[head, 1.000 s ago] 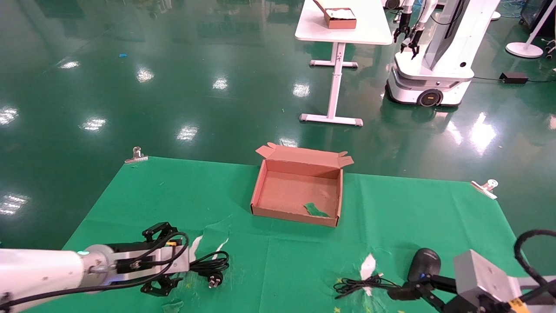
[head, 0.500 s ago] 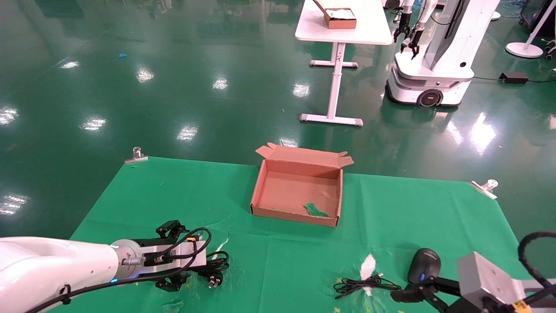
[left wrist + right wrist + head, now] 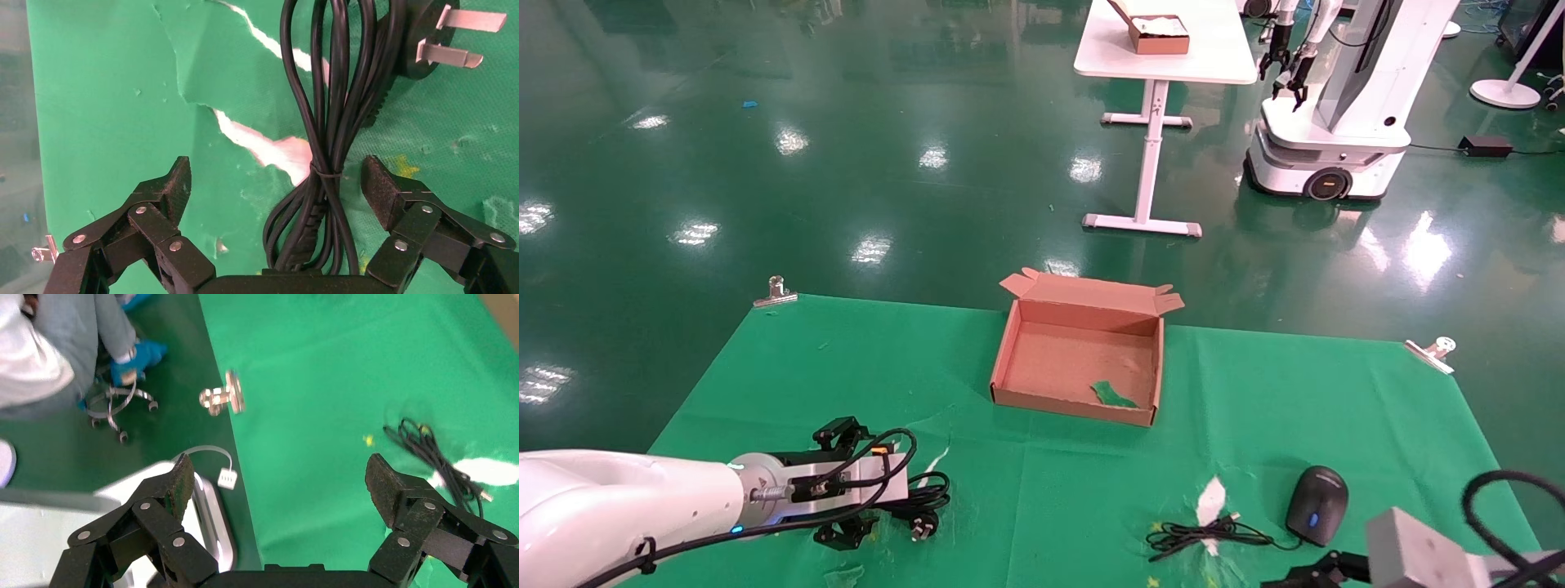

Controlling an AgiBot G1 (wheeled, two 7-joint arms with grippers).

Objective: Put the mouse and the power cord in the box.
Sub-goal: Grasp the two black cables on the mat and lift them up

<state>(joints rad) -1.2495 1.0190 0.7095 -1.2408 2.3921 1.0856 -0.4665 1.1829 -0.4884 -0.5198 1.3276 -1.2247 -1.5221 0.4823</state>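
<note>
Since a moment ago, the right gripper (image 3: 1303, 572) has moved lower near the mouse (image 3: 1316, 492), and the left gripper (image 3: 846, 482) has barely moved.

Now the left gripper hangs low over the power cord (image 3: 327, 141), on the robot's side of the box (image 3: 1009, 359) and off to its left. Its fingers (image 3: 168, 184) are spread wide, one on each side of the tied bundle, and they hold nothing. The cord's long way runs straight out from the gripper, with the plug (image 3: 422, 43) at the far end. So the fingers would close across the thin way of the bundle, which looks like a good fit. The left arm is much nearer to the cord than the right arm is.

The mouse sits on the green cloth (image 3: 805, 367), on the robot's side of the box and off to its right. Its thin cable (image 3: 1201, 535) lies bunched just beside it. The right gripper is near the mouse, with its fingers (image 3: 392, 484) spread wide and nothing in them.

The box is open, with its lid (image 3: 1091, 290) tipped back on the far side. Neither the mouse nor the cord is in it yet. Only a small green scrap (image 3: 1113, 394) lies inside.
</note>
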